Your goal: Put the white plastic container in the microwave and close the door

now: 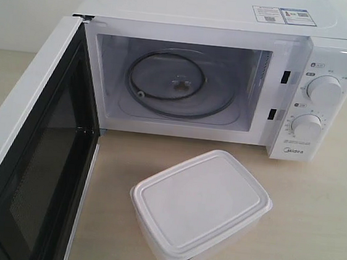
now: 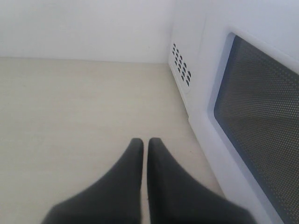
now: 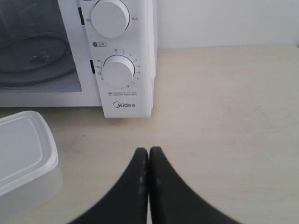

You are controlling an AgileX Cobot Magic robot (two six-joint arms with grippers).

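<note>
White plastic container (image 1: 199,210) sat untouched.
Closed and empty, the left end effector (image 2: 145,142) and right end effector (image 3: 148,151) risked a skewed grasp jamming it against the microwave (image 1: 205,9) sill.

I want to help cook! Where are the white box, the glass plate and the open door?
white plastic container (image 1: 199,207): exterior view, middle of its lid.
glass turntable (image 1: 181,86): exterior view, its centre hub.
door (image 1: 42,166): exterior view, its black inner face.
</note>
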